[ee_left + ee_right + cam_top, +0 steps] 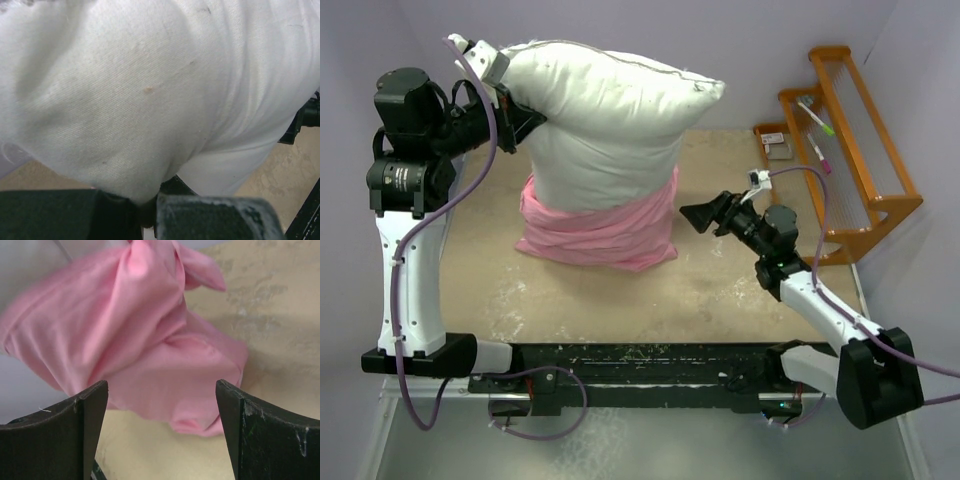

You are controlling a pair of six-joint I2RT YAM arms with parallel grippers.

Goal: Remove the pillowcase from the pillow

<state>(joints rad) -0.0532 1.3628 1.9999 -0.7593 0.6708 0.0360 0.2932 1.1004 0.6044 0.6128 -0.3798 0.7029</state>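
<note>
The white pillow point(605, 115) is held up high, its upper part bare. The pink pillowcase point(600, 228) is bunched around its lower end, resting on the table. My left gripper point(518, 112) is shut on the pillow's upper left corner; in the left wrist view the white fabric point(150, 100) fills the frame and is pinched between the fingers point(145, 205). My right gripper point(698, 216) is open and empty, just right of the pillowcase. In the right wrist view the pink fabric point(160, 365) lies a little beyond the open fingers point(90, 410).
An orange wooden rack point(850, 150) stands at the back right with pens point(817, 118) and a small box point(776, 145) on it. The beige table top point(720, 290) stretches in front of the pillow. Lilac walls enclose the space.
</note>
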